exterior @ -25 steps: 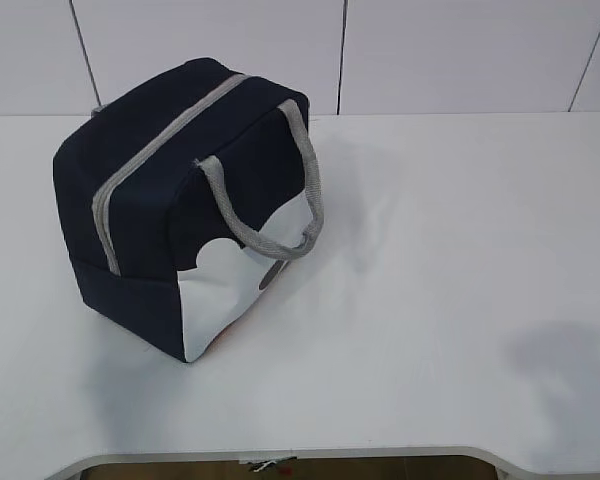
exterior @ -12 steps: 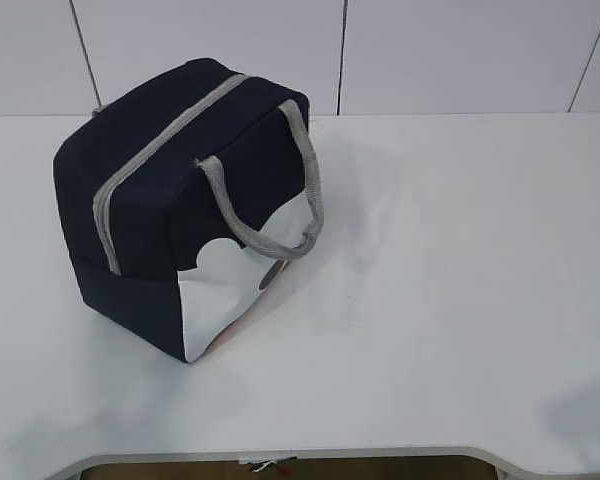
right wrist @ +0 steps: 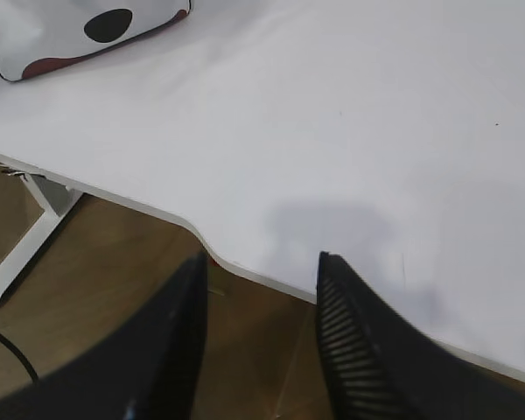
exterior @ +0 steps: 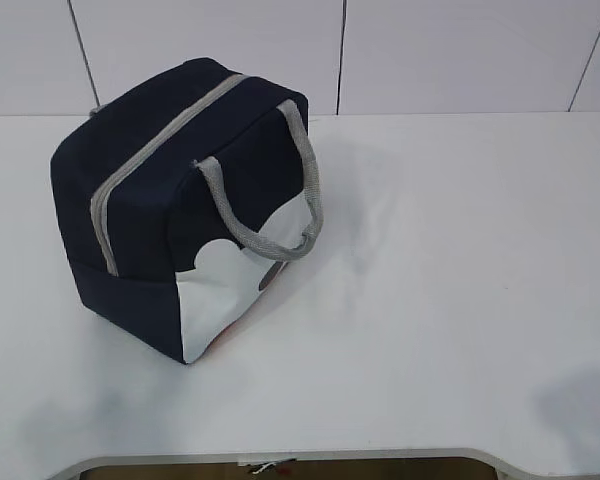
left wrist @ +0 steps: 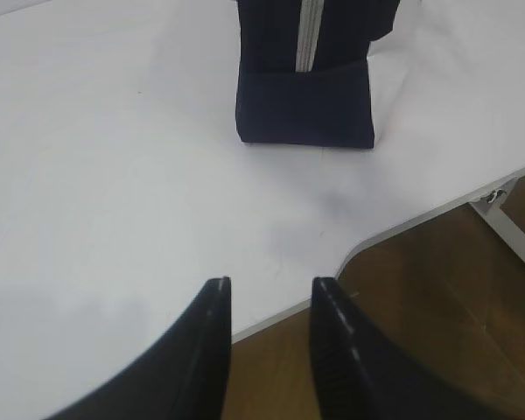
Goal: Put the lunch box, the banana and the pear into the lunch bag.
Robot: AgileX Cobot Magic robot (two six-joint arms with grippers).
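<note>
The bag (exterior: 185, 205) stands on the left half of the white table (exterior: 450, 260), well back from the front edge, turned at a slant so one lower corner points toward the camera; its grey zipper (exterior: 155, 150) runs closed along the top and down the near end, and one grey handle (exterior: 270, 195) droops in a loop over the side with the white patch (exterior: 220, 295); on that patch I see a dark round spot and a bit of red at the bottom edge, part of a printed picture, but no writing or brand that I can read; the box, the banana and the pear do not show in any view. Behind the table is a pale panelled wall (exterior: 430, 50) with dark seams; under the front edge, brown floor (left wrist: 437, 297) and a white table leg (right wrist: 31, 241). My left gripper (left wrist: 267, 293) hangs over the front edge of the table, fingers apart with a clear gap and nothing between them, the bag's zipped end (left wrist: 304, 96) straight ahead and well off; my right gripper (right wrist: 262, 262) likewise hangs over the table's edge, fingers about half open and empty, the bag's patterned corner (right wrist: 87, 31) far up to the left. Nothing lies between either gripper and the bag, only bare tabletop with soft shadows.
</note>
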